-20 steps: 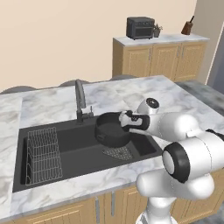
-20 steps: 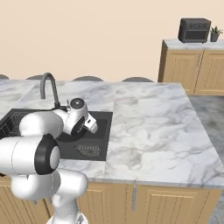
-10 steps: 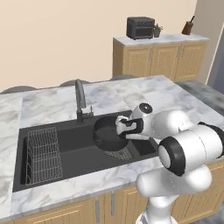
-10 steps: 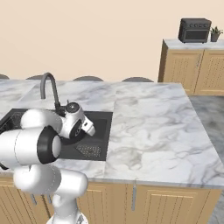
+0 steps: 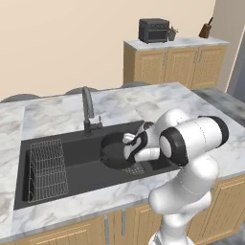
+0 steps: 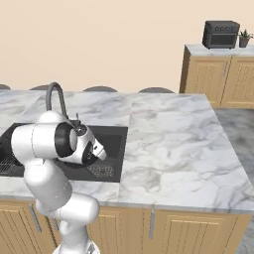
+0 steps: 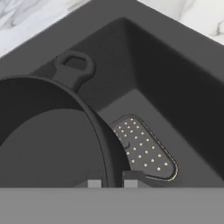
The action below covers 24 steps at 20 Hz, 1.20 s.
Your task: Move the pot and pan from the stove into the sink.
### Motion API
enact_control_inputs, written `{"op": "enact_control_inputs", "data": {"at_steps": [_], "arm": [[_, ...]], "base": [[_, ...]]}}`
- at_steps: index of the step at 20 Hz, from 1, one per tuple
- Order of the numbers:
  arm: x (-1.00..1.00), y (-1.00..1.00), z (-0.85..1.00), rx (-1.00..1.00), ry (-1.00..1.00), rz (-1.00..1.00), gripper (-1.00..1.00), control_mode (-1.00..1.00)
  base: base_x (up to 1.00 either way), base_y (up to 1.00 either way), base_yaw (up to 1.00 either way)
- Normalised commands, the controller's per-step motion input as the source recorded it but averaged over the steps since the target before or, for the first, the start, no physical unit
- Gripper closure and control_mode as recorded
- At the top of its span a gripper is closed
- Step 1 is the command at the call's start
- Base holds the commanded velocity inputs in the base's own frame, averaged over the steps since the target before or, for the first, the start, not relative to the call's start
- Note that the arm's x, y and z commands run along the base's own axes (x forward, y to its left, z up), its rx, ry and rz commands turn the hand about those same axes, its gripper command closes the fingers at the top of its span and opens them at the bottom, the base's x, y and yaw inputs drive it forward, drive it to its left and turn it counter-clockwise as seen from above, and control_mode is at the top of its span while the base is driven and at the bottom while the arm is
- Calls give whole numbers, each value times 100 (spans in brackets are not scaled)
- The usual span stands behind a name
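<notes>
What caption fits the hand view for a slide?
Gripper shut on the pot rim, lowering it into the black sink beside the drain strainer.

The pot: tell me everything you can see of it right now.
The pot is deep, round and dark grey-black with a matte, metal-like look, upright, mouth open and nothing visible inside. One small loop handle shows on its far rim. It is being lowered into the sink, at the end away from the wire rack, next to the perforated drain strainer. The gripper is shut on the near rim, one fingertip inside, one outside.
</notes>
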Motion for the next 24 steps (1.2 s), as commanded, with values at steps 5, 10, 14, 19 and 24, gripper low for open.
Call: {"op": "enact_control_inputs", "data": {"at_steps": [5, 10, 14, 19, 24], "arm": [[14, 0, -50, 0, 0, -6, 100, -100], [13, 0, -42, 0, 0, -5, 100, -100], [10, 2, -30, -2, 0, -4, 100, -100], [5, 2, -20, -2, -1, -2, 100, -100], [1, 0, -1, 0, 0, 0, -100, -100]], "base": [[0, 0, 0], [0, 0, 0], [0, 0, 0], [0, 0, 0], [0, 0, 0]]}}
